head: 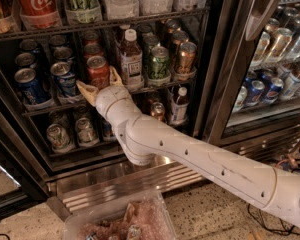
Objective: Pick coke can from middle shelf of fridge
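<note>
The coke can, red with a silver top, stands at the front of the middle shelf in the open fridge. More red cans stand behind it in the same lane. My gripper is open right at the can. One tan finger lies to its lower left and the other finger at its right side. The fingers are not closed on the can. The white arm reaches in from the lower right.
Blue Pepsi cans stand left of the coke can, and a bottle and a green can to its right. A tall Coca-Cola can is on the top shelf. A second cooler is at the right. A clear plastic bin sits below.
</note>
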Controlling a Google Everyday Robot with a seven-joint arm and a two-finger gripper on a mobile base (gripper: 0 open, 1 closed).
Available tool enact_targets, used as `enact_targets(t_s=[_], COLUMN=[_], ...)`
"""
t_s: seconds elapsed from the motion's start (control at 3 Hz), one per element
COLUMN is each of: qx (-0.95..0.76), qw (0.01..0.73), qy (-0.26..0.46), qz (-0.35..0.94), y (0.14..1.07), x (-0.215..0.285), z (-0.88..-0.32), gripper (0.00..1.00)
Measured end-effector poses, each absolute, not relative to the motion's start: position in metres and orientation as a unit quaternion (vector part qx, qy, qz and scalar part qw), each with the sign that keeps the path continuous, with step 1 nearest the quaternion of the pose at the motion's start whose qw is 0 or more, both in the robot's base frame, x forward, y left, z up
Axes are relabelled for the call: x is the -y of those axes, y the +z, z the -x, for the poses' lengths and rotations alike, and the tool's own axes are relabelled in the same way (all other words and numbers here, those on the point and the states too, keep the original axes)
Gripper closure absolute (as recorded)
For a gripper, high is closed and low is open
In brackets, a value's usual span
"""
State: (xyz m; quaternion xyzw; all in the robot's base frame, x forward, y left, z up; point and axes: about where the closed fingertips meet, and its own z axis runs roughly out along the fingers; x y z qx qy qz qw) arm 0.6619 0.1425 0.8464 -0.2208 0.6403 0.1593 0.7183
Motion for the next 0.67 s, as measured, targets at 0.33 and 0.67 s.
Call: enact_targets(t_s=[0.33,0.67], qx=[-0.641,-0.642], qw=[0.718,0.717], qy=[0.16,0.161], qz=[0.22,0.219], y=[0.8457,0.8443], x=[-0.1439,-0.1457], z=[-0.6636,-0.6652], gripper=[0.44,0.61])
